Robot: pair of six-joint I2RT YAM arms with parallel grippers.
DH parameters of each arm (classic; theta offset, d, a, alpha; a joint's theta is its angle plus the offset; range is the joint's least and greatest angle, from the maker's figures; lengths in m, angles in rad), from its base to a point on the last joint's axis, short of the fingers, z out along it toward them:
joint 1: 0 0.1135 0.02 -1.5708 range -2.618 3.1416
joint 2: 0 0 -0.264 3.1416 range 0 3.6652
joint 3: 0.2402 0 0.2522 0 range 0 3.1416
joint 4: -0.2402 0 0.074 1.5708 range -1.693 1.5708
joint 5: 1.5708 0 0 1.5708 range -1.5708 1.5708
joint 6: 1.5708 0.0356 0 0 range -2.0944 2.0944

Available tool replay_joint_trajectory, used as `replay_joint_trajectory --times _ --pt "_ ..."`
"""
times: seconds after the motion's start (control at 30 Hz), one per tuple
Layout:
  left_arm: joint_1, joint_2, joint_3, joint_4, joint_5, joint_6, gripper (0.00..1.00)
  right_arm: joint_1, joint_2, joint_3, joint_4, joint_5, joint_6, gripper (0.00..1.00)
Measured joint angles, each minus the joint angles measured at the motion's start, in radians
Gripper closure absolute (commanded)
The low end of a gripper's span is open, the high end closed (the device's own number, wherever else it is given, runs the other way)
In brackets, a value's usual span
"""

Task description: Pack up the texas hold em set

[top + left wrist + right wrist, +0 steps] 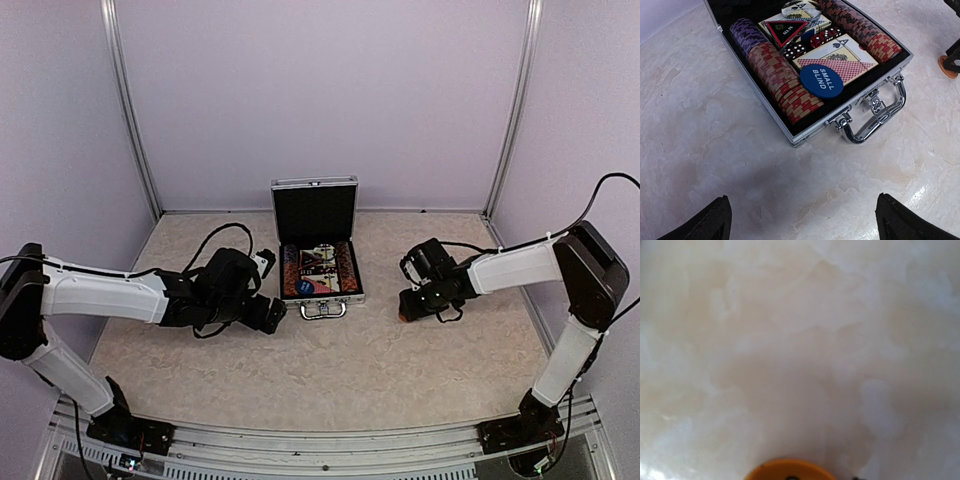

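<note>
The silver case (322,296) lies open at mid-table with its black-lined lid (315,210) upright. In the left wrist view its tray (796,139) holds rows of chips (785,82), a red-backed card deck (840,64), dice (805,46), a red triangle (787,30) and a blue "small blind" button (821,80). The metal handle (875,122) faces me. My left gripper (272,316) (802,197) hovers open just left of the handle, holding nothing. My right gripper (405,308) is down on the table right of the case, partly open around an orange round button (404,319) (946,67) (790,471).
Pale marbled tabletop (330,380) surrounds the case. Lilac walls with metal corner posts (135,110) close the back and sides. Black cables (215,240) loop from the left wrist near the case's left side.
</note>
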Motion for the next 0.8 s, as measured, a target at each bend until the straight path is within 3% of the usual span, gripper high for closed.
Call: replay_joint_trajectory --times 0.23,0.43,0.8 --pt "-0.013 -0.005 0.0 -0.002 -0.006 -0.008 0.01 0.012 0.0 0.0 -0.01 -0.003 -0.003 0.56" --pt "-0.016 -0.009 0.0 -0.003 -0.013 -0.012 0.01 0.026 -0.001 0.003 -0.02 -0.002 -0.006 0.37" --pt "-0.016 -0.009 0.0 -0.006 -0.015 -0.014 0.01 0.033 -0.002 0.006 -0.033 -0.011 -0.006 0.32"
